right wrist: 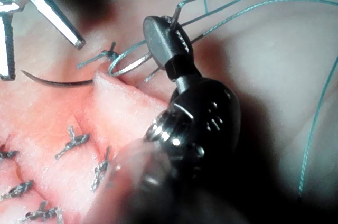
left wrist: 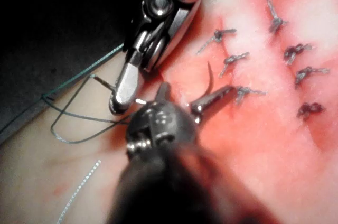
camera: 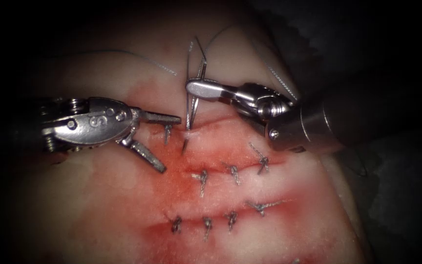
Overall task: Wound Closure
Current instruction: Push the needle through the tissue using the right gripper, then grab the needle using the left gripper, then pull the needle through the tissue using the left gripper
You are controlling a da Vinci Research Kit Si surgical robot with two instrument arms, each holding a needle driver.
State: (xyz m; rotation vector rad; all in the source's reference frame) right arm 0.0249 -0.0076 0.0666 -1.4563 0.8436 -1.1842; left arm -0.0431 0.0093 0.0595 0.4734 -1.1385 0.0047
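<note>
We've got the right tool (camera: 206,89) clenched on the thin, curved steel needle (camera: 189,105) near its thread end; its tip pokes out of the wet pink tissue (camera: 98,205) at the cut. Left tool (camera: 164,142) gapes, holding nothing. Knotted stitches (camera: 202,178) below.

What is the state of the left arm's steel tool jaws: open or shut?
Open: the left arm's steel tool has both jaws spread in a V, holding nothing, left of the curved needle.
</note>
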